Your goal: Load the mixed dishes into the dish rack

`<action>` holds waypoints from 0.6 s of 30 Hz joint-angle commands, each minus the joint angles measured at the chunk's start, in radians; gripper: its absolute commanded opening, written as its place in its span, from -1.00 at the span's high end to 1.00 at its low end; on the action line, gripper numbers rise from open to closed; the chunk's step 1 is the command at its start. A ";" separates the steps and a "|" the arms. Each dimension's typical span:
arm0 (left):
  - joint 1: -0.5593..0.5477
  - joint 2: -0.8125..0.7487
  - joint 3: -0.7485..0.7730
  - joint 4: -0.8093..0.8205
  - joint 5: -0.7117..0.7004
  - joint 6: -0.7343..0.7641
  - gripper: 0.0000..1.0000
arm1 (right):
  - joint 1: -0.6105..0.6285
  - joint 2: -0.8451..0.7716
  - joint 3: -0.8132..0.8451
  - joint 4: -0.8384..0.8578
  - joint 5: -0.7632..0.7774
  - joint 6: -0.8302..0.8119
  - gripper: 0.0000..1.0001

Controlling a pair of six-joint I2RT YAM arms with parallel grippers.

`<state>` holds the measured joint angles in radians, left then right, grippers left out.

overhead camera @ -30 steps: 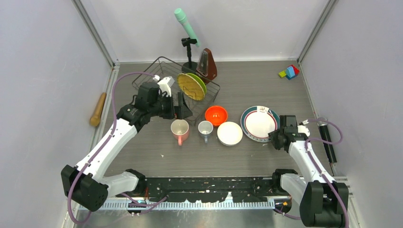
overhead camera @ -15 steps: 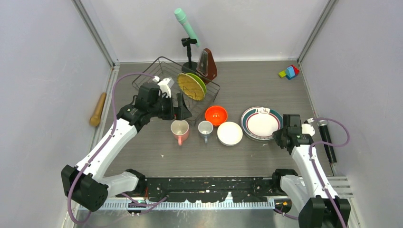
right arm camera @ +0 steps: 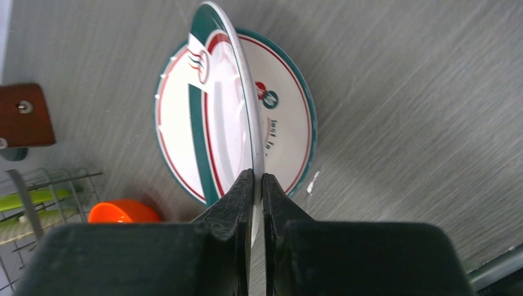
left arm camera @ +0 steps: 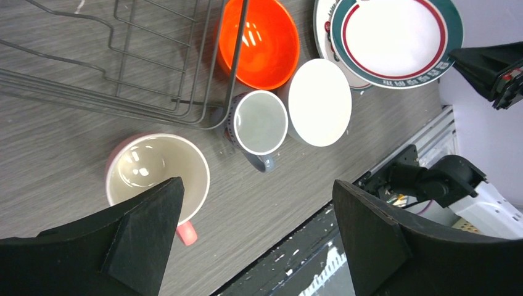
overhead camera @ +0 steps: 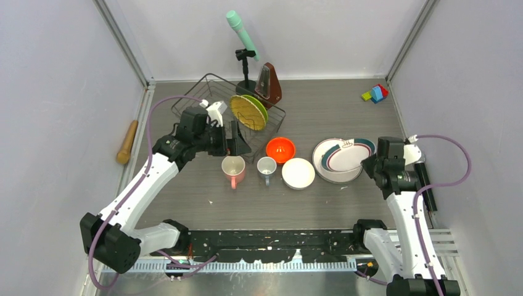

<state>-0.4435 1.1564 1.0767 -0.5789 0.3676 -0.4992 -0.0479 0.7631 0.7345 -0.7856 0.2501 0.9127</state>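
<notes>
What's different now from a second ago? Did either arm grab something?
The right gripper shut on the rim of the upper teal-rimmed plate and raised it at a tilt over a matching plate lying flat beneath, as the wrist turned. The left gripper stayed open above the pink mug and grey-blue mug. The orange-red bowl and white bowl did not move.

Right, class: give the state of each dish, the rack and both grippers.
dish rack: holds two plates
tan plate: upright, racked
lime-green plate: upright, racked
upper teal-rimmed plate: gripped, raised, tilted
lower teal-rimmed plate: lying flat
pink mug: upright, empty
grey-blue mug: upright, empty
orange-red bowl: upright, empty
white bowl: upright, empty
left gripper: open
right gripper: shut on upper plate
</notes>
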 commanded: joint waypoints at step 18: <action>-0.008 0.020 0.058 0.101 0.116 -0.108 -0.88 | -0.004 -0.051 0.217 0.257 -0.491 -0.344 0.99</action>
<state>-0.4461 1.1660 1.0786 -0.5243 0.4576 -0.5968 -0.0494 0.6956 0.8654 -0.7048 -0.0067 0.6407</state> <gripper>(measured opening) 0.935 0.123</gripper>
